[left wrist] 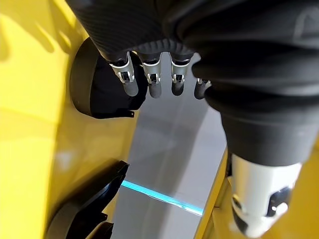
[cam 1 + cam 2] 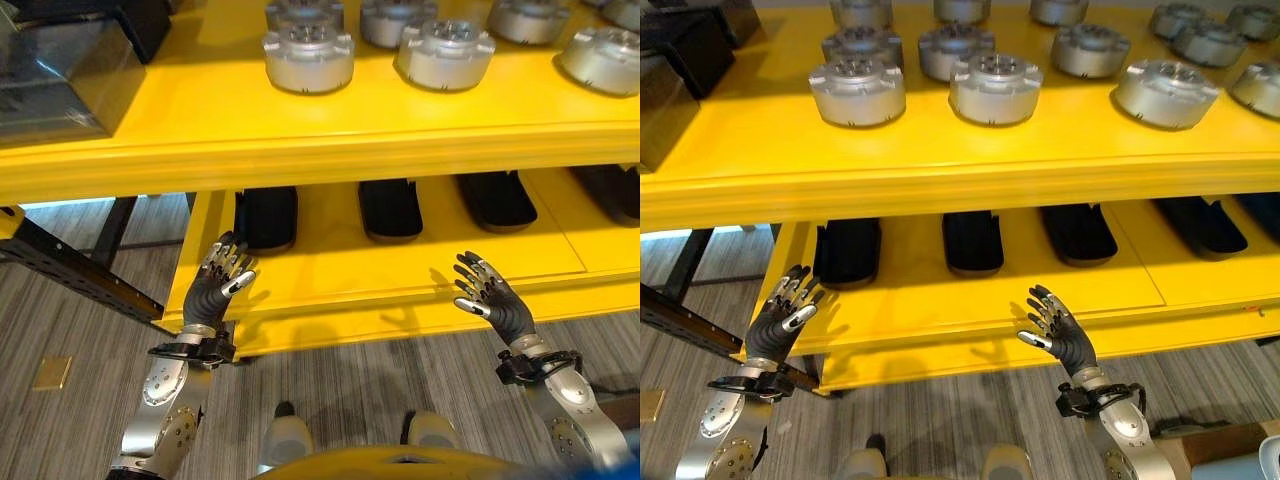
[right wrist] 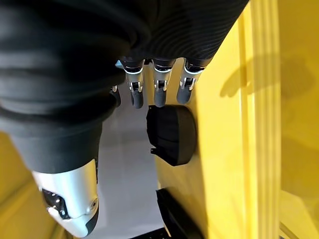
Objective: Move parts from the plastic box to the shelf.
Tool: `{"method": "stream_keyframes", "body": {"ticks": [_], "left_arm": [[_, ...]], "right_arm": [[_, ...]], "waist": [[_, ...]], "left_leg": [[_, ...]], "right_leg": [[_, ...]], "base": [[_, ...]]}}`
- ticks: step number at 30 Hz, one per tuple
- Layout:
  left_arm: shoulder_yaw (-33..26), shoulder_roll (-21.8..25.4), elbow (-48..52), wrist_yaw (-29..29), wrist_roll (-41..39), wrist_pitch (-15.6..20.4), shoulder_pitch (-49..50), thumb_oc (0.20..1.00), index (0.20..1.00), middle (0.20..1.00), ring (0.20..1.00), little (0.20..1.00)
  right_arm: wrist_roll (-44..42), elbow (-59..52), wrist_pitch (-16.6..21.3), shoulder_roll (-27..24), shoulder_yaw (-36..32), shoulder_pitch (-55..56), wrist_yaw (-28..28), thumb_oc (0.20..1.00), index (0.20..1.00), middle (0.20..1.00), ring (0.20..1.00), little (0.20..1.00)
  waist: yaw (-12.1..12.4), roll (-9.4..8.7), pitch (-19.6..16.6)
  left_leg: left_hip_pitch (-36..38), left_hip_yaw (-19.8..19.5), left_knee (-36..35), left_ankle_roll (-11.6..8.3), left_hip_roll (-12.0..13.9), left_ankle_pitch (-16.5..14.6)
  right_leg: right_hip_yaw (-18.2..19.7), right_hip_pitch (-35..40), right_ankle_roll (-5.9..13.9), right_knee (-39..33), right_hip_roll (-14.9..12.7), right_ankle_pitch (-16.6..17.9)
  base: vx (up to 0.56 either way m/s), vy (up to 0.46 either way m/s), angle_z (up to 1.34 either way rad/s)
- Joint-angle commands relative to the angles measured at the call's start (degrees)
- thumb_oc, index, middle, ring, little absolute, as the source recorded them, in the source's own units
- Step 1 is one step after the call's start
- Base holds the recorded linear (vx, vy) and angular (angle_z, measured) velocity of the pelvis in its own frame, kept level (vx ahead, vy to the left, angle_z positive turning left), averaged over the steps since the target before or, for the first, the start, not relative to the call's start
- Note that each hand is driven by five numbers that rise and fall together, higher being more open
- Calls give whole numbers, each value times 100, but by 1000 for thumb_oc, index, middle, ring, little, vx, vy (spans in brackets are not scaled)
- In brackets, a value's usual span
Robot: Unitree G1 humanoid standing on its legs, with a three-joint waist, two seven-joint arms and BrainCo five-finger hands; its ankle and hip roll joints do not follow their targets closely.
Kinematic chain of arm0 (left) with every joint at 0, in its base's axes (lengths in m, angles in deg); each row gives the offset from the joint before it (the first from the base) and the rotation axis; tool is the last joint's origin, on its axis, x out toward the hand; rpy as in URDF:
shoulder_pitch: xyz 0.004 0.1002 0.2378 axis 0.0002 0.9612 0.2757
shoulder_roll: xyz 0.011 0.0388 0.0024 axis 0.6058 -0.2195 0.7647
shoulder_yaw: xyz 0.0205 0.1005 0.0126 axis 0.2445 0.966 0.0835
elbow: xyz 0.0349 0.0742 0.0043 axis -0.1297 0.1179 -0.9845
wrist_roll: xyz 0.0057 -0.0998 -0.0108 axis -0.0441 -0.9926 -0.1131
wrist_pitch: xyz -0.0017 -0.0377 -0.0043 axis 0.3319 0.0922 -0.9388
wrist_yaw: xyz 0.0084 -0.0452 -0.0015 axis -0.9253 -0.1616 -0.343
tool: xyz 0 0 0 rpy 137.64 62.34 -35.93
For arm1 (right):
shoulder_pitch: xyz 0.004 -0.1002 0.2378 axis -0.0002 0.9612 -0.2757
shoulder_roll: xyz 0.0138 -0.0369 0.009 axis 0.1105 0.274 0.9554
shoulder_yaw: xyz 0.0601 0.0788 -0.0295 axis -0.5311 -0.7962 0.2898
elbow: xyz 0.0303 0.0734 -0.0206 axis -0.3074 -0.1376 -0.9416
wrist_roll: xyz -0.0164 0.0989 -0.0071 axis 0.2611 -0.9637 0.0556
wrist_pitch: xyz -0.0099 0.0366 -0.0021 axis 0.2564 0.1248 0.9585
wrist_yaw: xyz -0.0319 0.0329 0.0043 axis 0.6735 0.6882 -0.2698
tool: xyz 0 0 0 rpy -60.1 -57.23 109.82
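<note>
Left hand [image 2: 220,280] lower left, right hand [image 2: 490,295] lower right, both spread wide, empty, over lower shelf [image 2: 330,290] edge | parts [image 2: 308,55] sit along top of frame on upper shelf [image 2: 200,120] | box: maybe dark bin [image 2: 60,70] upper left, unsure | next: turn to box, grip one part squarely from both sides

Upper shelf [image 2: 200,120]: front strip bare except at the left end; silver round parts [image 2: 308,58] stand in rows behind it, narrow gaps between. Dark box [image 2: 60,80] blocks the left end. Lower shelf [image 2: 330,275]: black pads [image 2: 390,208] line the back, front strip free. Left hand [image 2: 218,280] and right hand [image 2: 492,295], fingers spread, hover at that front edge.
</note>
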Motion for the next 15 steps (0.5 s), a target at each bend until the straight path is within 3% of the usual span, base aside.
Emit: {"method": "stream_keyframes", "body": {"ticks": [1,7,15], "left_arm": [[19,209,145,-239,309,145,28,1000,1000,1000,1000,1000],[167,5,-162,-197,462,77,-53,1000,1000,1000,1000,1000],[143,-112,-332,-186,605,52,-102,1000,1000,1000,1000,1000]], "right_arm": [[156,-145,105,137,49,-77,-102,1000,1000,1000,1000,1000],[108,95,28,384,351,-348,-23,1000,1000,1000,1000,1000],[2,51,-35,475,549,-454,-122,1000,1000,1000,1000,1000]], "waist": [[-10,-180,-250],[14,-198,-477],[14,-234,-542]], "left_leg": [[-28,159,-393,247,18,412],[329,356,-894,230,-3,566],[475,438,-855,238,9,510]], "right_leg": [[224,112,337,-925,-124,963],[249,309,405,-1281,-153,1123],[296,423,403,-1306,-175,1132]], "base": [[25,34,-6],[4,29,-8],[-2,10,-6]]}}
